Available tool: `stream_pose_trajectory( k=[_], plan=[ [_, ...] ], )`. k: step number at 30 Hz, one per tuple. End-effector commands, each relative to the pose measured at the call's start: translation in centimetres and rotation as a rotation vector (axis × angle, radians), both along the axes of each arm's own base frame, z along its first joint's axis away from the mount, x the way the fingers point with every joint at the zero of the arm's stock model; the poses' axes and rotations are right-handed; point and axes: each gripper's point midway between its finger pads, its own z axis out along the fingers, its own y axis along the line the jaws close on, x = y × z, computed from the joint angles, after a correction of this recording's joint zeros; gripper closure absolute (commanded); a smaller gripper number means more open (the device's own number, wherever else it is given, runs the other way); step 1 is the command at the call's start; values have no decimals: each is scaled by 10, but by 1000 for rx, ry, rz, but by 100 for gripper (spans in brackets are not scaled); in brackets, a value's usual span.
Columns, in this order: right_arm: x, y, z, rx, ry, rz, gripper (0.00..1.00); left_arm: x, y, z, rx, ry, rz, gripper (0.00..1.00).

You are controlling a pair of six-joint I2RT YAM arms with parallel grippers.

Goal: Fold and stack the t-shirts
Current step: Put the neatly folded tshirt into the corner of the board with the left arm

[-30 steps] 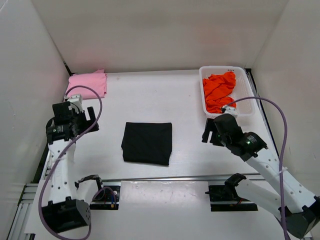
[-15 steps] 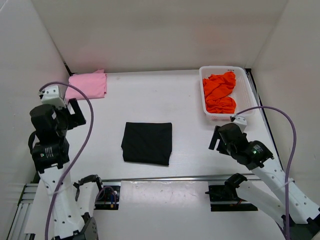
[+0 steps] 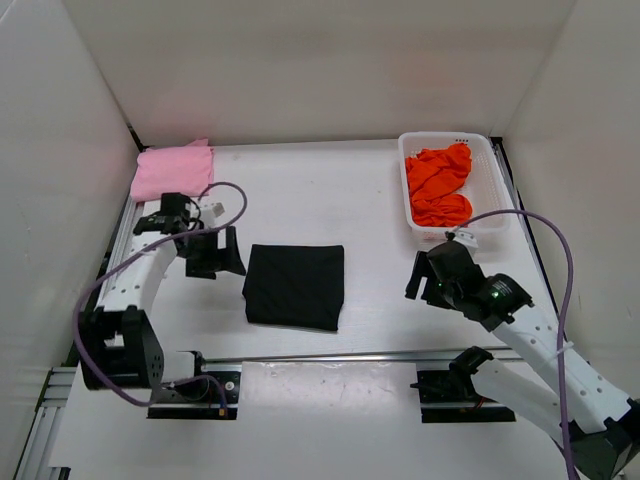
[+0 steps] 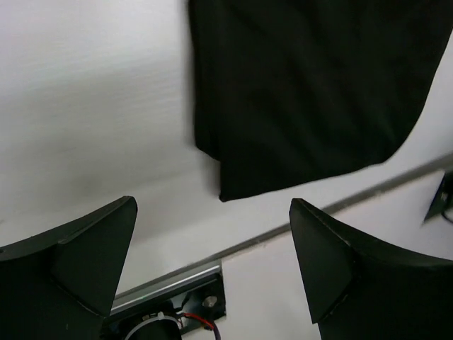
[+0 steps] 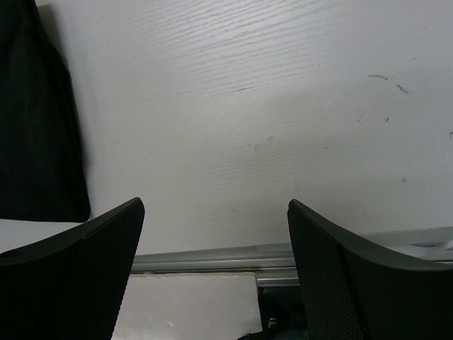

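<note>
Top external: the left end effector (image 3: pixel 218 260), spread and empty, has been lowered beside the folded black t-shirt (image 3: pixel 295 285), likely for stacking.

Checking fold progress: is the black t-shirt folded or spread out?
Folded. The black t-shirt lies flat as a compact rectangle, with no sleeves or collar showing.
</note>
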Motion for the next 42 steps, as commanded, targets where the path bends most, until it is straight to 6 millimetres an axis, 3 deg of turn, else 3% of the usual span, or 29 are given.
stream_pose_trajectory(
  k=[1,13,20,25,26,28,33,37,42],
  plan=[
    [7,11,-1,30,-5,23,14,-5,-29,-14,-59,74,-104,0],
    [7,16,-5,18,26,38,14,0,-53,-88,-169,367,-143,0],
    [10,8,4,-15,4,9,14,-9,-71,-110,-177,456,-202,0],
    [8,1,11,-24,0,-19,14,-12,-73,-130,-147,483,-218,2],
    [8,1,11,-24,0,-19,14,-7,-73,-132,-147,473,-219,5],
    [5,-1,13,-21,5,-27,14,-2,-74,-138,-147,487,-218,24],
    [1,-7,19,-22,-1,-56,14,23,-73,-140,-138,450,-209,50],
    [1,-9,19,-22,2,-75,14,42,-74,-134,-151,407,-205,90],
    [0,-9,16,-22,10,-82,14,51,-75,-122,-150,359,-210,90]
  ],
)
